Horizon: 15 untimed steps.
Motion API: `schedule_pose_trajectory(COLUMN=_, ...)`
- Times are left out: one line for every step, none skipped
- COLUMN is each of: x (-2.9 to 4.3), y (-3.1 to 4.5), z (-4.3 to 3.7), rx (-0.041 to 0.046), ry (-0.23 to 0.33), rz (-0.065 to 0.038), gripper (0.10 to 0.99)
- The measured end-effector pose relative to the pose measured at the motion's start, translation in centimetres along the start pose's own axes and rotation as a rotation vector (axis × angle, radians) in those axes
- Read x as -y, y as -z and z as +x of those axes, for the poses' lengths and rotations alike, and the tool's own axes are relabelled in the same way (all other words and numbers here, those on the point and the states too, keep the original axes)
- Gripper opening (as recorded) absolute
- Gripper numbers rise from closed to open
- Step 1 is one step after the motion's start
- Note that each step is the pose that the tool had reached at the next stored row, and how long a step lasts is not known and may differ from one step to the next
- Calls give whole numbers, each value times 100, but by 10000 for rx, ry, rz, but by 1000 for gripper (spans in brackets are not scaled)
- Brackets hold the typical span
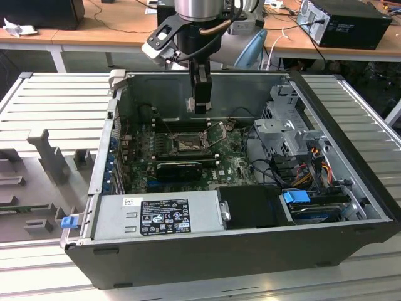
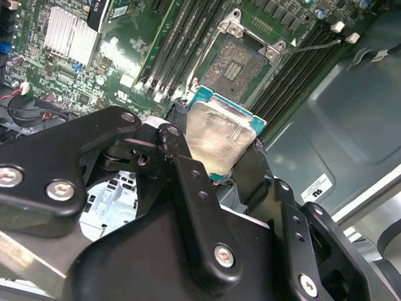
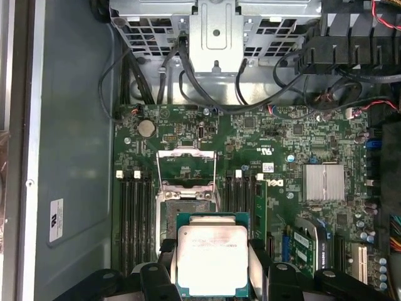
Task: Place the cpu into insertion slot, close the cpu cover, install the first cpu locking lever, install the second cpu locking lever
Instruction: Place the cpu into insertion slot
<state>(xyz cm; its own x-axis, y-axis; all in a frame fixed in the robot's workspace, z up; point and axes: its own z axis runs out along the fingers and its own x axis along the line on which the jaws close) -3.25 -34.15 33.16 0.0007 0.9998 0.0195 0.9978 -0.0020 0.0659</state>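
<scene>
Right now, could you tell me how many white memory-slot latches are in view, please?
4: two white latches beside the insertion slot on one side, two on the other; others may be hidden.

Computer case (image 1: pixel 238 251) lies open on the counter (image 1: pixel 354 100). Motherboard (image 1: pixel 235 166) on its floor, insertion slot (image 1: pixel 187 145) near the board's middle. Power supply (image 1: pixel 156 216) along the near wall; drive cage (image 1: pixel 285 125) at the exterior view's right. Gripper (image 1: pixel 200 105) above the slot, cpu (image 3: pixel 213 260) between its fingers, off the board. Cpu cover (image 3: pixel 186 168) tilted up on the slot's drive-cage side.
</scene>
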Motion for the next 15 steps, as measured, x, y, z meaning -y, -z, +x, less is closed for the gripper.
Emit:
schedule_pose_trajectory(x=0, y=-6, z=0, rx=0, ry=0, rz=1, gripper=541)
schedule_pose_trajectory(x=1, y=-18, z=0, rx=1, ry=0, rz=4, gripper=541)
schedule_pose_trajectory(x=2, y=-27, z=-1, rx=0, ry=0, rz=7, gripper=541)
schedule_pose_trajectory(x=2, y=-35, z=-1, rx=0, ry=0, rz=12, gripper=541)
schedule_pose_trajectory(x=3, y=-40, z=-1, rx=0, ry=0, rz=15, gripper=541)
schedule_pose_trajectory(x=3, y=-49, z=-1, rx=0, ry=-1, rz=21, gripper=541)
schedule_pose_trajectory(x=4, y=-54, z=-1, rx=0, ry=-1, rz=25, gripper=541)
schedule_pose_trajectory(x=4, y=-67, z=-1, rx=0, ry=-1, rz=31, gripper=541)
schedule_pose_trajectory(x=5, y=-79, z=-2, rx=0, ry=-1, rz=37, gripper=541)
schedule_pose_trajectory(x=6, y=-91, z=-2, rx=-1, ry=-1, rz=42, gripper=541)
schedule_pose_trajectory(x=7, y=-100, z=-2, rx=0, ry=-1, rz=47, gripper=541)
schedule_pose_trajectory(x=7, y=-108, z=-2, rx=0, ry=-1, rz=51, gripper=541)
schedule_pose_trajectory(x=8, y=-115, z=-2, rx=0, ry=-1, rz=56, gripper=541)
schedule_pose_trajectory(x=8, y=-125, z=-2, rx=1, ry=-1, rz=63, gripper=541)
schedule_pose_trajectory(x=9, y=-136, z=-3, rx=0, ry=-2, rz=70, gripper=541)
